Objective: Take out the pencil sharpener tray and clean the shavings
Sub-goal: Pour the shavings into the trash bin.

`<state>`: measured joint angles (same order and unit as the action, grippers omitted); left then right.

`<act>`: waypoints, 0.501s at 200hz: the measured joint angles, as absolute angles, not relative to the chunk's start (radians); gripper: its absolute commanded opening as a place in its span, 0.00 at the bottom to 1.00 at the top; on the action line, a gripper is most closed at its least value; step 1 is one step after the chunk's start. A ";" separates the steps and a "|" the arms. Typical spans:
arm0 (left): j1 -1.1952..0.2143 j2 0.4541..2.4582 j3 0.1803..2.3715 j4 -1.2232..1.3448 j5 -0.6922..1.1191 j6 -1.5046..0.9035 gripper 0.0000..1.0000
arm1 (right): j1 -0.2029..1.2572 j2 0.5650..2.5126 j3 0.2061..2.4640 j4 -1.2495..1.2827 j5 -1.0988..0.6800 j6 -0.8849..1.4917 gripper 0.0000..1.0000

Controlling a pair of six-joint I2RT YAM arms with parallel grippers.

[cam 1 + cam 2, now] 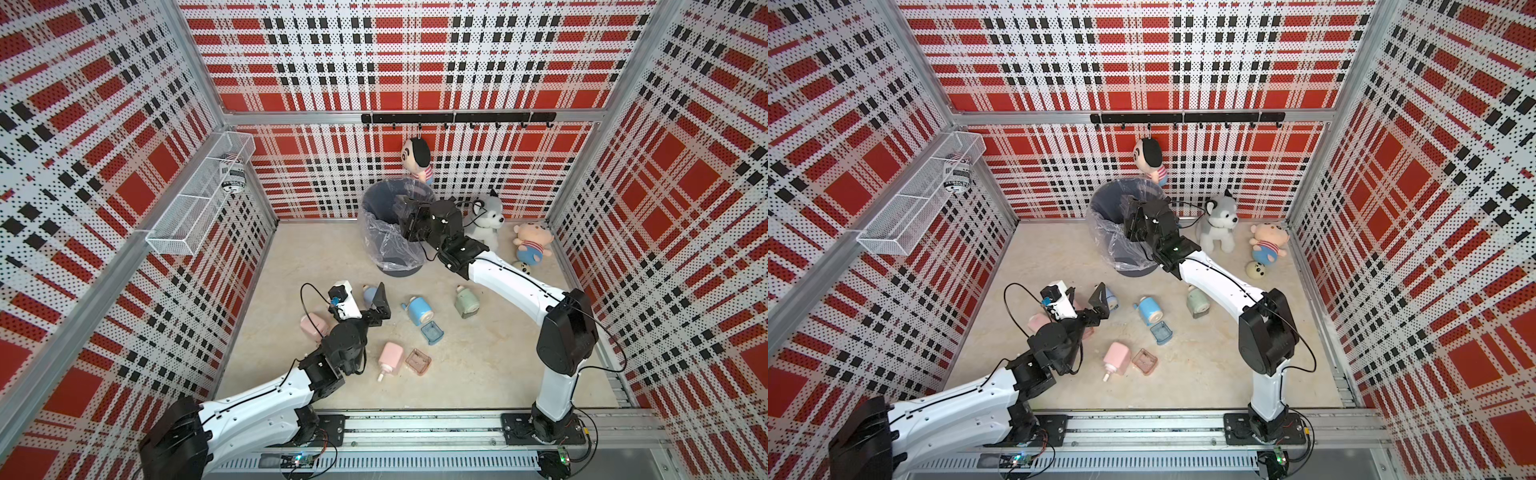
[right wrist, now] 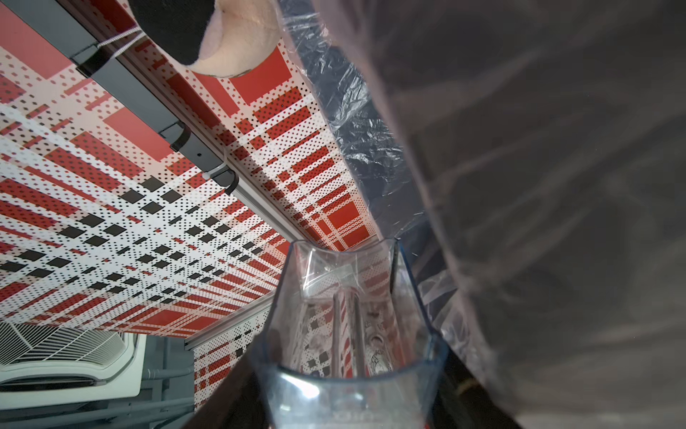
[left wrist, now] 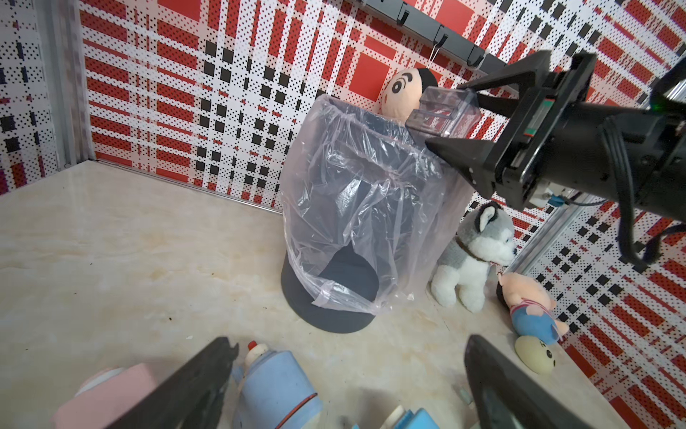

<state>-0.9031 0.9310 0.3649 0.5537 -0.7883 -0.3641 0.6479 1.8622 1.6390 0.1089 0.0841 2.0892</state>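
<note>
Pencil sharpener tray (image 2: 349, 334), a clear one, is held up at the top edge of the big grey bin (image 1: 380, 245), which has a plastic bag in it and stands at the back of the floor. The right gripper (image 3: 445, 116) is squeezed tight on that tray. The left gripper (image 3: 349, 345) is held well up, spread wide with nothing in it, over a pale blue sharpener (image 3: 274, 386). A toy dog (image 1: 486, 220) sits beside the bin. On the floor lie a pink sharpener (image 1: 390, 357), a blue tray (image 1: 432, 332) and a pink tray (image 1: 417, 360).
</note>
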 measured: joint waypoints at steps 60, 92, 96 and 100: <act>-0.904 0.944 0.365 0.560 -0.794 -0.358 0.98 | 0.645 1.861 1.647 0.099 0.072 2.073 0.51; -0.904 0.949 0.365 0.561 -0.794 -0.358 0.98 | 0.644 1.861 1.683 0.049 0.072 2.048 0.52; -0.904 0.949 0.365 0.561 -0.794 -0.358 0.98 | 0.644 1.861 1.687 0.046 0.072 2.046 0.52; -0.904 0.950 0.365 0.561 -0.794 -0.358 0.98 | 0.644 1.861 1.689 0.045 0.072 2.043 0.52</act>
<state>-0.9043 0.9497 0.3649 0.5613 -0.7940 -0.3584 0.6441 1.8610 1.6890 0.0452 0.0719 2.0430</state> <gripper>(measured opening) 0.982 0.603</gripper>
